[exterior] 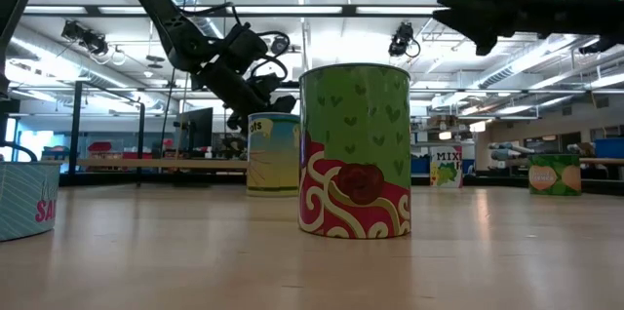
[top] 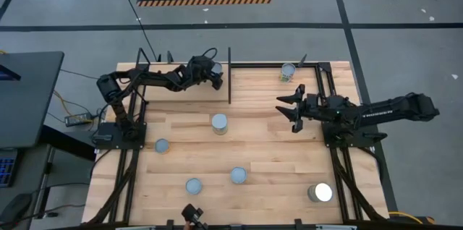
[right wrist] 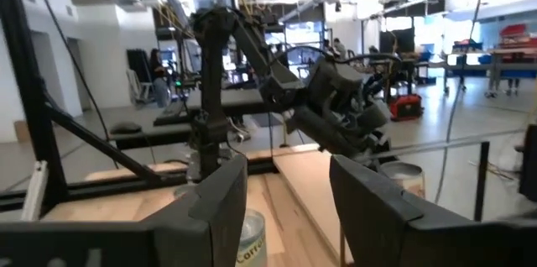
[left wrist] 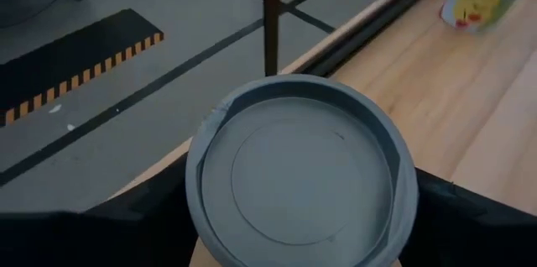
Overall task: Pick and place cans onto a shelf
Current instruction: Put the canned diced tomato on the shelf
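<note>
Grey workshop floor surrounds the pale plank table [top: 275,150], where six silver-topped metal cans [top: 219,122] stand scattered awaiting pickup. At the far edge, the left end effector [left wrist: 298,217] is clamped on a round grey-lidded can [left wrist: 300,185], apparently for shelving. The right end effector [top: 289,108], fingers apart and empty, hovers near a far-corner can [top: 288,72].

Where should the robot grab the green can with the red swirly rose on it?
Probably around its round sides, coming straight down from above. The green-labelled metal can with the red rose swirl stands upright on the pale wooden plank tabletop, with no other can touching it, so open fingers could slip down either side of its curved wall and squeeze across the middle.
</note>
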Robot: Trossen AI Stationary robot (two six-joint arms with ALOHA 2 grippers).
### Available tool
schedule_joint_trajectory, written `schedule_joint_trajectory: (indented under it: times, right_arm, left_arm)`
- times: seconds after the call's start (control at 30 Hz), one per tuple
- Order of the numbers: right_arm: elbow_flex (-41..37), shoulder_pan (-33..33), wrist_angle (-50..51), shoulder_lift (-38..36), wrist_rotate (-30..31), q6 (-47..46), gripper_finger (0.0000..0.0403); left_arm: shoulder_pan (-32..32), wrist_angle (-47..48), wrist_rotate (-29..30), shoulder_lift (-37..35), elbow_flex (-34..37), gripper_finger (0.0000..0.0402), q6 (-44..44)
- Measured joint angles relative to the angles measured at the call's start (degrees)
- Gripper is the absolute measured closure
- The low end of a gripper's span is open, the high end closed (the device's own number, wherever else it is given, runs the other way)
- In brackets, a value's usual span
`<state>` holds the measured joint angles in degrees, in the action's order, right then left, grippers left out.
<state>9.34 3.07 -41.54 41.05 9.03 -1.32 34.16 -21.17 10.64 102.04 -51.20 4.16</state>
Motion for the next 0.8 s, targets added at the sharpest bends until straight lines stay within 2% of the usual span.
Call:
schedule_joint_trajectory:
  times: [0.2, 0.47, 0.8]
  right_arm:
    - [0.0, 0.0, -0.69, 2.67, 0.33, 0.0, 0.0222]
    - [0.02, 0.0, -1.94, 3.98, 0.33, 0.0, 0.0222]
    - [0.02, 0.6, -2.42, 3.96, 0.34, -0.14, 0.0222]
  left_arm:
    - [-0.01, 1.82, -2.34, 0.0, 0.04, 0.0107, 0.35]
    - [0.02, 2.2, -3.92, -0.06, 0.04, 0.0043, -0.04]
    - [-0.02, 6.72, -4.18, -5.97, 0.07, 0.0036, -2.35]
